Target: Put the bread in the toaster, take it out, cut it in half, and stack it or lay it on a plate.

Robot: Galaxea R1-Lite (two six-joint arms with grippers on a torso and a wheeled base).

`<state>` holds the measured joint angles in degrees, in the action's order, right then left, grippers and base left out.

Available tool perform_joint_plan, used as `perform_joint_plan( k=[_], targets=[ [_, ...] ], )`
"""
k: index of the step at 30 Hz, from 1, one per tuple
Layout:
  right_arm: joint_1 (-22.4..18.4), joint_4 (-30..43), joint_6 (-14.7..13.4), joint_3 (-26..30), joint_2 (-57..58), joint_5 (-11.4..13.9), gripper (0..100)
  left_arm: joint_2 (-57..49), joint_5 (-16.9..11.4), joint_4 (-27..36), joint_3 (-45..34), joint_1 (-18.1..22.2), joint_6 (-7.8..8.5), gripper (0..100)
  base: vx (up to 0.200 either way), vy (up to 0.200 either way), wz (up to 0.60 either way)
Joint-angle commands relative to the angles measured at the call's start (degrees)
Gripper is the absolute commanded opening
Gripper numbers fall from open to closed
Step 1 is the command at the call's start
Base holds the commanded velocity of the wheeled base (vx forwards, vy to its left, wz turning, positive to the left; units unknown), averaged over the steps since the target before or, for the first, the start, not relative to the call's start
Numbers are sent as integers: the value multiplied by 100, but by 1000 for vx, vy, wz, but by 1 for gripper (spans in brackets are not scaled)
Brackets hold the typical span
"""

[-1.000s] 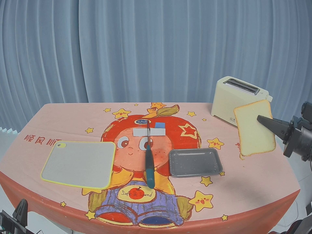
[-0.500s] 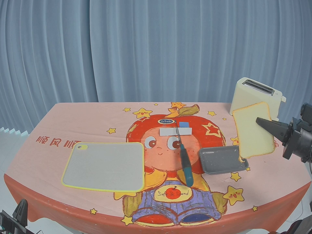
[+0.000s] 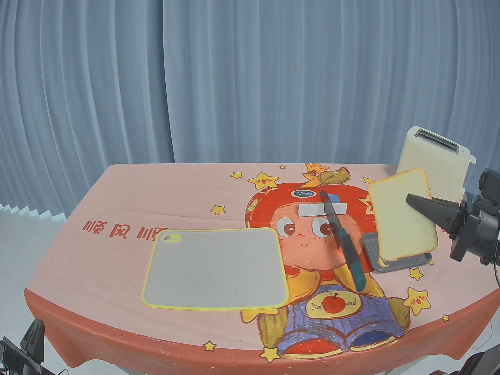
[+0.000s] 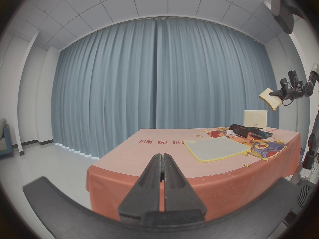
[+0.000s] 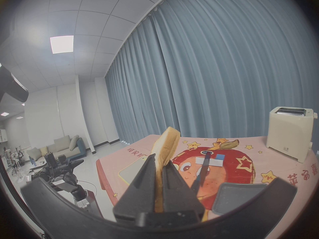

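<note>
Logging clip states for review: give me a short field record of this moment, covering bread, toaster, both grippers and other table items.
Bread: pale square bread slice with golden crust, airborne, upright
Holder: right gripper, jaws shut on slice
Toaster: cream two-slot toaster, far right of table, no bread sticking out
Other arm: left gripper, jaws shut, empty, below table edge
Board: grey yellow-rimmed cutting board, bare
Plate: dark grey rectangular tray, partly behind slice
Knife: teal-handled knife, between board and tray

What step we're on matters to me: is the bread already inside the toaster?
No, the right gripper holds the bread up in the air, outside the toaster.
</note>
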<state>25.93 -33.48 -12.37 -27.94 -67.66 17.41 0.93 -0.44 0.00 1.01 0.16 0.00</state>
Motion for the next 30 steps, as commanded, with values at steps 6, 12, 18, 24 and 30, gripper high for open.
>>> perform_joint_plan(
  k=[6,12,18,24,30],
  targets=[
    [167,-10,-11,34,-37,-45,0,-93,9,0,-101,2,0,0,0,200,0],
    [167,-10,-11,34,-37,-53,0,-93,9,0,-101,2,9,0,0,0,0],
    [176,-10,-11,34,-46,-53,0,-93,0,0,-101,2,9,0,-200,0,0],
    [176,-10,-11,34,-46,-53,0,-93,9,0,-101,2,9,0,-200,0,0],
    [211,-10,-11,43,-63,-53,0,-93,9,0,-101,2,-9,0,-200,0,0]
  ],
)
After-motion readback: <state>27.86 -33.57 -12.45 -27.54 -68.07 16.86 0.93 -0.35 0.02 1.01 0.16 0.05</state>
